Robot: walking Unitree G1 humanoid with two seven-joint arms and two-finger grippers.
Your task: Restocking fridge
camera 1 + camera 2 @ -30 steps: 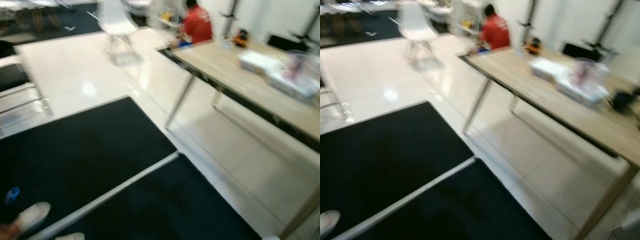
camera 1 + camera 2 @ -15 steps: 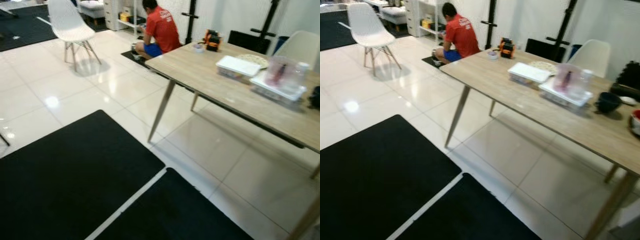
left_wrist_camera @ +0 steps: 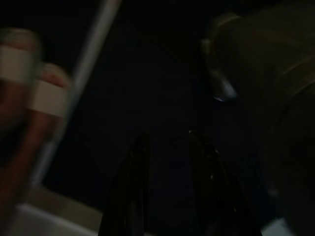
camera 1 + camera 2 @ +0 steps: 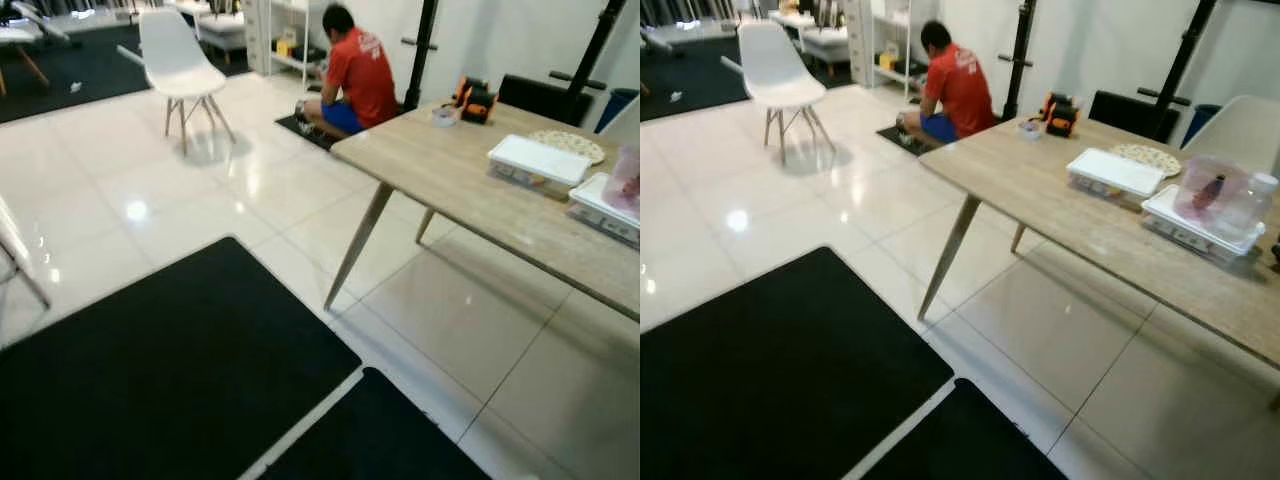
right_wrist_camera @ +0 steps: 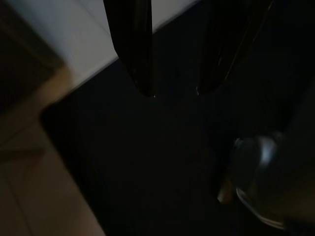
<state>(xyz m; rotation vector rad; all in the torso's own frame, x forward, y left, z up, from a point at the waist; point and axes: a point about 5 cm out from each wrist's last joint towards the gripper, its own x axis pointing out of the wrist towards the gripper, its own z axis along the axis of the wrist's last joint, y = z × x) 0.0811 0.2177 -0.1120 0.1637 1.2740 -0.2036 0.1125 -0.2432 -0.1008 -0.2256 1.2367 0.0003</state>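
A light wooden table stands to my right on white tiles. A white lidded box and a second one with a clear pinkish tub and a bottle on its lid sit on it. Both arms hang low over a black mat. In the dark left wrist view my left gripper is open, with nothing between its black fingers. In the right wrist view my right gripper is open too and holds nothing.
Two black mats cover the floor in front of me, with a white strip between them. A person in a red shirt crouches at the table's far end. A white chair stands at the back left. An orange and black object sits on the table's far corner.
The whole picture has shifted down and turned from blurred to sharp, so the camera has tilted up. Nothing in the room has visibly moved.
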